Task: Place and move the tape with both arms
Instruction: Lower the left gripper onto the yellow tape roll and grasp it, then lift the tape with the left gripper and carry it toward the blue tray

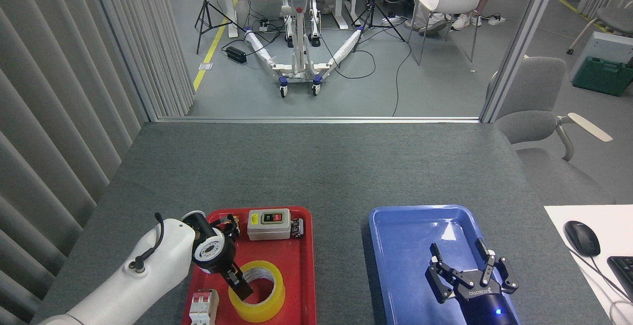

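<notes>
Yellow tape (257, 291) is lying flat in the red tray (296, 265), at its near end, with the open core facing straight up at my head camera. My left claw (240, 285) is sitting right on it: one dark finger (243, 291) is reaching down into the core at the roll's left wall, so the roll is lying directly under and just to the right of that claw. I am guessing the other finger is outside the wall, but the wrist is hiding it, so I cannot tell how far the jaws are parted or whether they are gripping the wall.

My right claw (465, 265) is hovering over the blue tray (395, 226) with its fingers spread wide and nothing between them. It is well apart from the roll, across the strip of grey counter (341, 166) between the two trays.

So the left arm is plainly the nearer one. As I am reading it, the pickup is turning on pinching that left wall with the roll's axis upright, then lifting straight up.
</notes>
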Controlling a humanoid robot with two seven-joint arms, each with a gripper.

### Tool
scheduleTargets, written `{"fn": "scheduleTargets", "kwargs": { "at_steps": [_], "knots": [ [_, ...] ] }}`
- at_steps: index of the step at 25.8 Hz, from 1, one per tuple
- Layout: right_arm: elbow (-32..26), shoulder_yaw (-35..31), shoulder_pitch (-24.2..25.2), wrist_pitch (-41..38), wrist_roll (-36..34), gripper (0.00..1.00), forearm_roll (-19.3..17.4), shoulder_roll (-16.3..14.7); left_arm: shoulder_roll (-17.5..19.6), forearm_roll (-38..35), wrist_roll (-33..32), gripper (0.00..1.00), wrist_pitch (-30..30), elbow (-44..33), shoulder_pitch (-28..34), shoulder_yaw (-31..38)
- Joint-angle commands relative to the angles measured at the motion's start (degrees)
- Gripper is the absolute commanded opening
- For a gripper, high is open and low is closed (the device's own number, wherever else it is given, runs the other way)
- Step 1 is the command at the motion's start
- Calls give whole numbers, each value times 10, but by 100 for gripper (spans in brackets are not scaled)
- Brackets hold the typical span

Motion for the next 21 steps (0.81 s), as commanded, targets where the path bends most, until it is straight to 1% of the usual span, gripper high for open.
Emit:
{"fn": "scheduleTargets", "kwargs": {
  "at_steps": [1, 2, 3, 4, 6, 9, 12, 14, 15, 18, 21],
  "knots": [
    [0, 0, 0, 0, 0, 100, 1, -1, -14, 0, -91, 53, 66, 5, 5, 6],
    [0, 0, 0, 0, 0, 100, 2, -1, -17, 1, -113, 31, 69, 1, 8, 9],
    [0, 0, 0, 1, 0, 100, 2, -1, -22, 5, -127, 7, 67, 0, 9, 19],
    [0, 0, 1, 1, 0, 100, 2, -1, -28, 14, -134, 0, 65, -2, 9, 30],
    [0, 0, 0, 2, 0, 100, 2, -1, -38, 30, -134, 0, 48, -5, 10, 53],
    [0, 0, 0, 2, 0, 100, 2, -1, -53, 36, -133, 0, -22, -18, 10, 108],
    [0, 0, 0, 2, 0, 100, 2, -1, -77, 47, -123, 0, -126, -20, 14, 218],
    [0, 0, 0, 1, 0, 100, 2, -1, -99, 84, -115, 0, -215, -30, 22, 285],
    [0, 0, 0, 2, 0, 100, 2, 0, -109, 112, -113, 0, -216, -35, 33, 308],
    [0, 0, 0, 1, 0, 100, 3, 0, -160, 221, -96, 0, -216, -20, 68, 355],
    [0, 0, 1, -3, 0, 100, 4, -1, -225, 314, -78, 0, -216, 11, 124, 429]
  ]
}}
